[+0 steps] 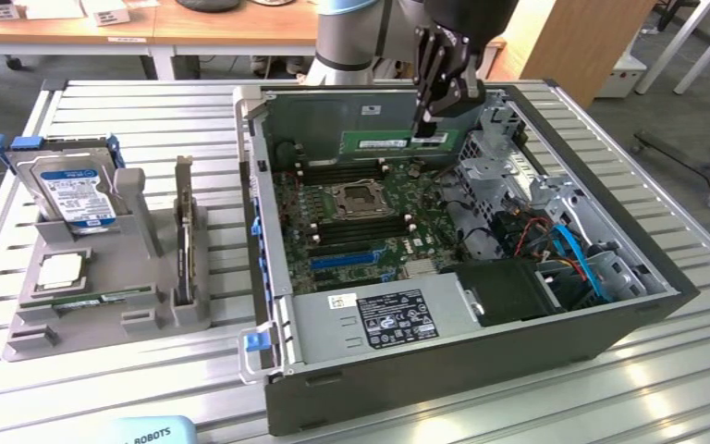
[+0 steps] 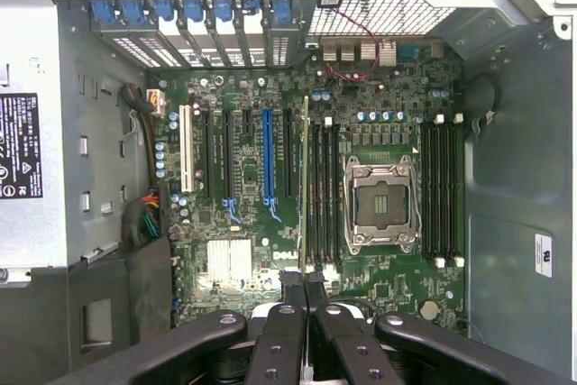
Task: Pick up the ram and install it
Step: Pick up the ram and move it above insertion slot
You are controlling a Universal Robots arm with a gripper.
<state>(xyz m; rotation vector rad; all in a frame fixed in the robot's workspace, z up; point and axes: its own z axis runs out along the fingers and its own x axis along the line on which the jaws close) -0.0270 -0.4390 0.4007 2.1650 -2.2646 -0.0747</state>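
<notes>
The ram [image 1: 386, 141] is a narrow green stick with a white label, hanging level above the motherboard [image 1: 330, 217] near the back of the open computer case [image 1: 454, 370]. My gripper [image 1: 424, 129] is shut on it right of its middle in the exterior view. In the wrist view the ram [image 2: 304, 178] appears edge-on as a thin line between my fingertips [image 2: 293, 288], running along the dark memory slots [image 2: 325, 191] beside the empty processor socket [image 2: 381, 202]. More memory slots [image 2: 442, 191] lie on the socket's other side.
On the exterior view's left, a grey holder [image 1: 34, 333] carries a hard drive [image 1: 74, 190], a square silver chip [image 1: 59, 270], an upright dark card [image 1: 184, 231] and a thin green strip [image 1: 96, 299]. Inside the case are a power supply [image 1: 380, 319], a metal drive cage [image 1: 503, 157] and blue cables [image 1: 577, 254].
</notes>
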